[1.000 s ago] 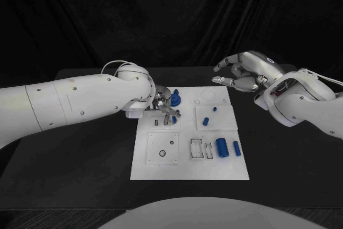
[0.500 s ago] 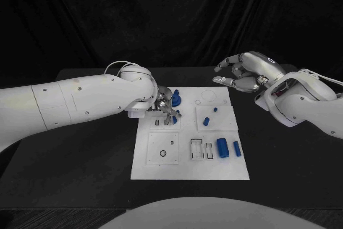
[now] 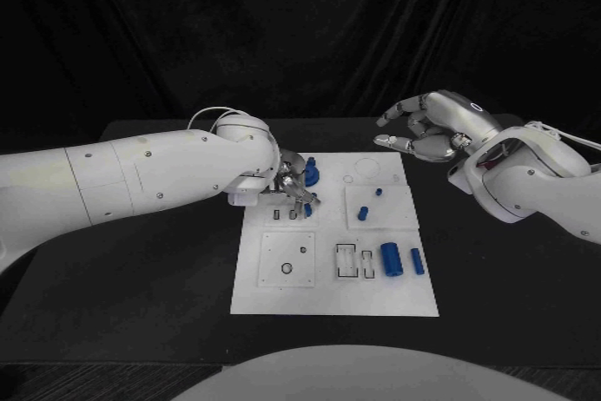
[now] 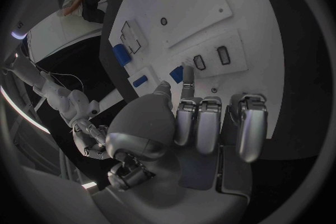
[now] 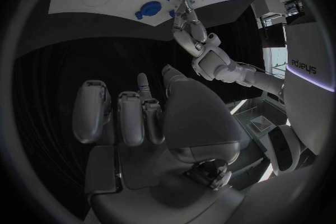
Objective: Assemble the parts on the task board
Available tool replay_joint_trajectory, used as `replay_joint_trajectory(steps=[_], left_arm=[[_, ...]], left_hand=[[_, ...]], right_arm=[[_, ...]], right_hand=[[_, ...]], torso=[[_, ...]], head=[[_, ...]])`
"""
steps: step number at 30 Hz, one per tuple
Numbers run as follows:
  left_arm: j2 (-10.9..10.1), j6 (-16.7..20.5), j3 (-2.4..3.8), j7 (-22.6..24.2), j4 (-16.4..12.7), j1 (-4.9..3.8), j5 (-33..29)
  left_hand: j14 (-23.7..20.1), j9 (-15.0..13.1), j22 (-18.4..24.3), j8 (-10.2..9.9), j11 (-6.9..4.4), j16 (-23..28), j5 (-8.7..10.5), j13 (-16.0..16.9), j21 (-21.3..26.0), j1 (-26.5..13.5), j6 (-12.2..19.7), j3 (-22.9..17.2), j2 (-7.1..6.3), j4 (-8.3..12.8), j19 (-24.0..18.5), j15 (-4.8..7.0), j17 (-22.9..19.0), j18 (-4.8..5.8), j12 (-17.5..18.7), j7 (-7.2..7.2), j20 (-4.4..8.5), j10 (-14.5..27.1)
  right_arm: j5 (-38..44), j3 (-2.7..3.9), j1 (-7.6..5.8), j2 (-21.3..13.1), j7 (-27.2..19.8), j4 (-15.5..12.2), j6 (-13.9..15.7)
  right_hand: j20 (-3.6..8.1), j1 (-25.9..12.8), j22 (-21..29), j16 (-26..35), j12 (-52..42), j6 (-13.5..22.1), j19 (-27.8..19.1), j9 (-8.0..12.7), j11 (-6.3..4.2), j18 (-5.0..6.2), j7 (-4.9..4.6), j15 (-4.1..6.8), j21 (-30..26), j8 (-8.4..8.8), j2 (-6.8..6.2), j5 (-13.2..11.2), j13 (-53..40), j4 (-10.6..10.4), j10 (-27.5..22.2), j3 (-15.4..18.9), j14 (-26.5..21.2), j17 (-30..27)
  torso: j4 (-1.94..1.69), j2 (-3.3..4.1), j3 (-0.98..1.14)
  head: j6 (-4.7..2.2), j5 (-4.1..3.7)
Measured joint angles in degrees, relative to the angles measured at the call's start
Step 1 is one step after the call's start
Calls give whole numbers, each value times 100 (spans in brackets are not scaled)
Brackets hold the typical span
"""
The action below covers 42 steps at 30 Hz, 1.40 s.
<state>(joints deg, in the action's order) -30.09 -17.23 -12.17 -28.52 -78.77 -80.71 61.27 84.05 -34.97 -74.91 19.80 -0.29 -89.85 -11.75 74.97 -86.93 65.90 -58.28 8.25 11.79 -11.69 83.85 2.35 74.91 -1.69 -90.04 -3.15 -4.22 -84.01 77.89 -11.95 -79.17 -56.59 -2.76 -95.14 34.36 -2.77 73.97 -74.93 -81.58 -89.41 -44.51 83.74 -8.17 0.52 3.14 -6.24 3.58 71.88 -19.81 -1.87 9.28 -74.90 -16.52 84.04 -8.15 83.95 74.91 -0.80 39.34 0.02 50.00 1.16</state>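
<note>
black table (image 3: 138, 314): left hand (image 3: 291, 188) pinches a blue part (image 4: 177, 74) over task board (image 3: 376, 301); right hand (image 3: 425, 128) curled, empty.

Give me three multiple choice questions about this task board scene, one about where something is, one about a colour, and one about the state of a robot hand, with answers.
1. Where is the right robot hand?
A. Beyond the far right corner of the task board, above the black table
B. Pressed on the board's near edge
C. Under the left arm

2. What colour are the parts, such as the large cylinder on the board's near right area?
A. Red
B. Blue
C. Yellow

3. What is the left robot hand doing?
A. Resting on the table far from the board
B. Lifting the whole board
C. Reaching down with its fingertips at a small blue part on the board's far left area

Answers: 1 A, the head view shows it off the board with nothing in it. 2 B, every loose piece is blue. 3 C, the left wrist view shows its fingertips at that piece.
</note>
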Motion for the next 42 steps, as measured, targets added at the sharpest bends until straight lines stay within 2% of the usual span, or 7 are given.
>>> replay_joint_trajectory(steps=[16, 31, 37, 42], left_arm=[[67, -62, 0, 15, 96, 33, 1], [90, -158, 0, 21, 117, 63, 2], [93, -178, 0, 35, 127, 67, 2], [93, -182, 1, 53, 129, 68, 2]], left_hand=[[0, -14, 0, -58, 0, 0, -61, 1, 3, 45, -28, -95, -46, 64, -22, 0, 0, 0, 0, -13, 21, 0], [0, -54, 1, -179, 0, 0, -158, 3, 23, 155, -49, -284, -105, 221, -21, 0, 0, 0, 0, 8, 21, 0], [0, -84, 1, -248, 0, 0, -301, 3, 45, 185, -90, -420, -134, 293, -42, 0, 0, 0, 0, 9, 42, 0], [0, -127, 1, -306, 0, 0, -540, 3, 66, 244, -120, -603, -194, 363, -42, 0, 0, 0, 0, 38, 42, 0]], right_arm=[[-1, 0, 51, 19, 3, 26, -24], [-1, 0, 71, 36, 8, 40, -35], [-1, 0, 79, 44, 10, 52, -41], [-1, 0, 84, 48, 11, 62, -50]], right_hand=[[0, 0, 1, 0, 0, 0, 0, -1, 0, 0, 0, 0, 0, 0, 0, 0, -4, 0, 0, 0, 0, 0], [-21, 0, 2, 83, 22, 0, -21, 11, 0, 0, 0, 0, -89, 0, 0, 0, -3, 0, 0, 0, 0, 0], [-24, 0, 2, 84, 22, 0, -24, 14, 0, 0, 0, 0, -121, 0, 0, 0, -2, 0, 0, 0, 0, 0], [-42, 0, 2, 148, 48, 0, -42, 28, 0, 0, 0, 0, -190, 0, 0, 0, -2, 0, 0, 0, 0, 0]], torso=[[2, 1, 9], [7, -3, 13], [6, -4, 13], [4, -7, 13]], head=[[-1, -20], [-1, -34], [-1, -42], [-1, -45]])
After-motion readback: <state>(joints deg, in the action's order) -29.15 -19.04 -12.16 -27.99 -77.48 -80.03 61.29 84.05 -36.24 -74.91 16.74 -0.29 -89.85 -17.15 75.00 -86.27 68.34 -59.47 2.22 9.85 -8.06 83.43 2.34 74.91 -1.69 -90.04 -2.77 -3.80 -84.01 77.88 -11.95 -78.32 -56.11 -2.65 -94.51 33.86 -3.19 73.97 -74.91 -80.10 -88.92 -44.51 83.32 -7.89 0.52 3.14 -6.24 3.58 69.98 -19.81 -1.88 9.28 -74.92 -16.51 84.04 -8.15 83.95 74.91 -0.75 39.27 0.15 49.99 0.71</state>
